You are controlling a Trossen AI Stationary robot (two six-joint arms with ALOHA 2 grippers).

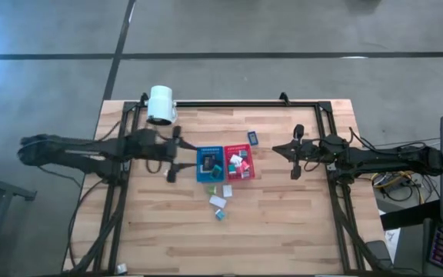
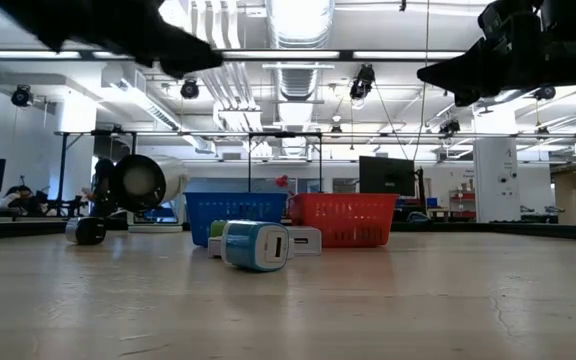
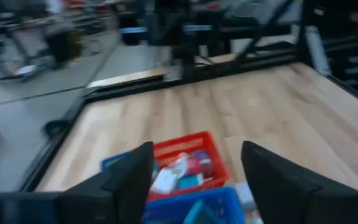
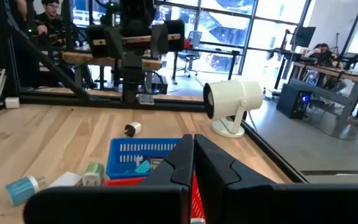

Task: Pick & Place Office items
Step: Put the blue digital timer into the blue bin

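Two perforated trays stand side by side mid-table: a blue tray (image 1: 208, 164) and a red tray (image 1: 238, 162), each with small office items inside. More items lie loose on the wood near the trays: a green one (image 1: 212, 189), two white ones (image 1: 218, 201) and a teal one (image 1: 221, 215). A dark one (image 1: 251, 138) lies farther back. My left gripper (image 3: 194, 180) hangs open above the table just left of the blue tray (image 3: 197, 208), with nothing between its fingers. My right gripper (image 4: 193, 163) is shut and raised to the right of the red tray.
A big white cylinder (image 1: 161, 105) stands on its foot at the far left corner, close to my left arm. A black frame (image 1: 229, 103) runs along the table's far edge and sides. Bare wood (image 1: 283, 231) lies toward the near edge.
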